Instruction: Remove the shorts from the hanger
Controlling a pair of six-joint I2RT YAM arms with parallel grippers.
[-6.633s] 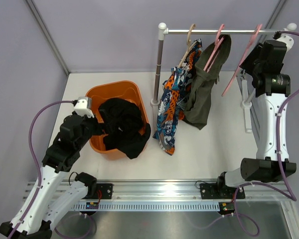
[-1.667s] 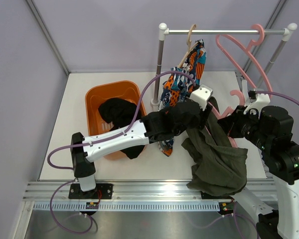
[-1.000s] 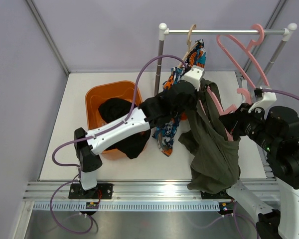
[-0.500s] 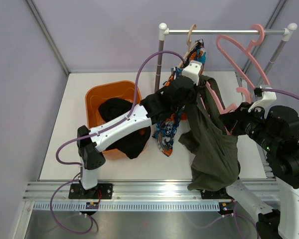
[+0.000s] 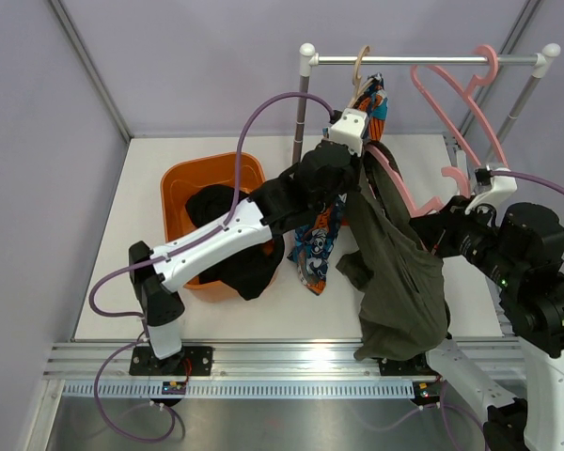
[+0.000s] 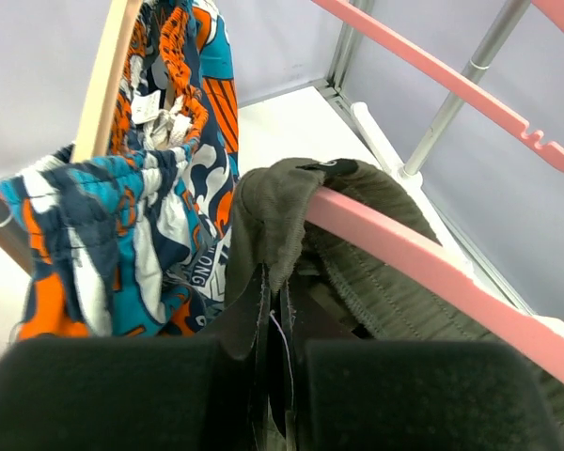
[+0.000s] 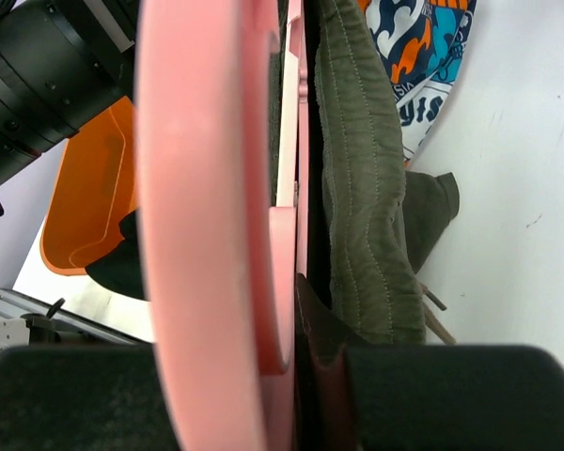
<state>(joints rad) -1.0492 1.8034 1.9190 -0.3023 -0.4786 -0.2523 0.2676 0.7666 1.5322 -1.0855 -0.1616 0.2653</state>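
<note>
The olive green shorts hang from a pink hanger held in the air over the table's right half. My left gripper is shut on their waistband at the hanger's far end. My right gripper is shut on the near end of that hanger, with the olive cloth draped beside it. The patterned shorts stay on a wooden hanger on the rail. The black shorts lie in the orange basket.
An empty pink hanger hangs on the rail at the right. The rack's left post stands just behind the left arm. The basket sits below and to the left of the hanger.
My left gripper has come over from the basket and closed on the olive waistband. The right gripper has moved away from the rail and closed.
</note>
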